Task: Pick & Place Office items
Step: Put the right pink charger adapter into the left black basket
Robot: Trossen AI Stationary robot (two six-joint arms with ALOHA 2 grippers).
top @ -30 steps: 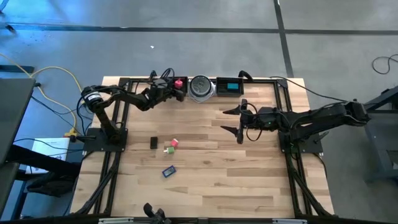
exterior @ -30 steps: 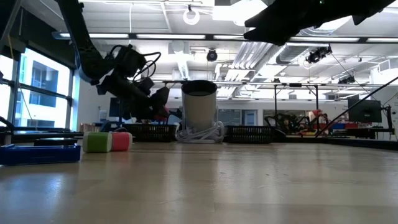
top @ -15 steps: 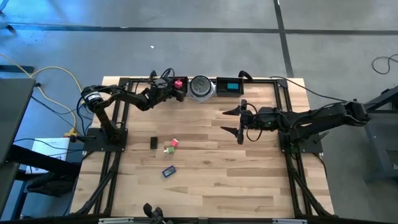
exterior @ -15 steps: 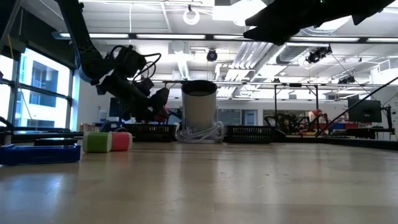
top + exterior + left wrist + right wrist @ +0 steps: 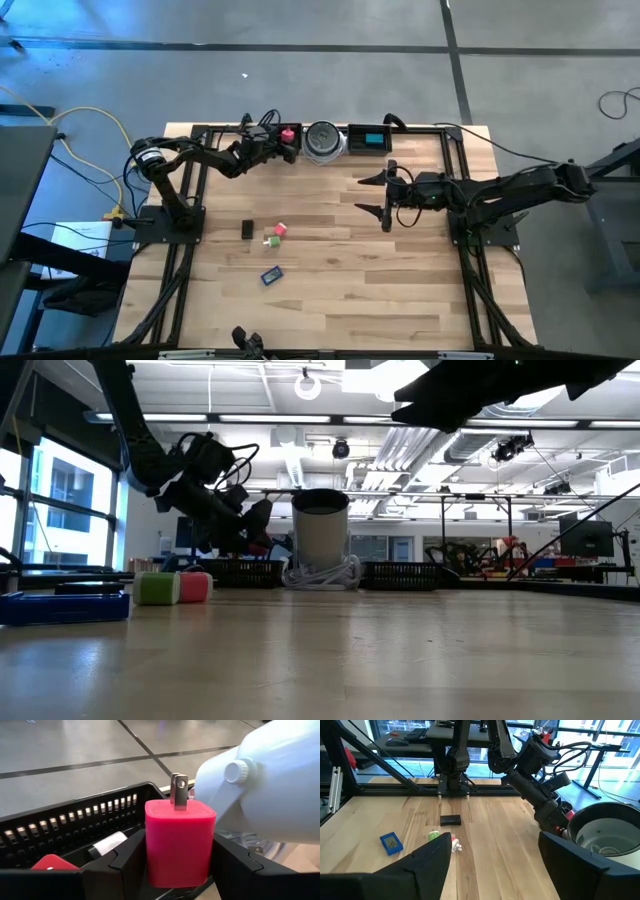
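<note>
Placing step: left gripper [image 5: 287, 141] holds the red block [image 5: 179, 842], a plug-type piece, between its fingers over the black tray [image 5: 60, 827] at the table's far edge. Next: open wider, drop it in. Right gripper [image 5: 386, 197] waits mid-table, jaws spread, empty.

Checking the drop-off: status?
Left gripper over the black tray, pink charger between its fingers. Right gripper open, idle mid-table. Nothing blocking.
</note>
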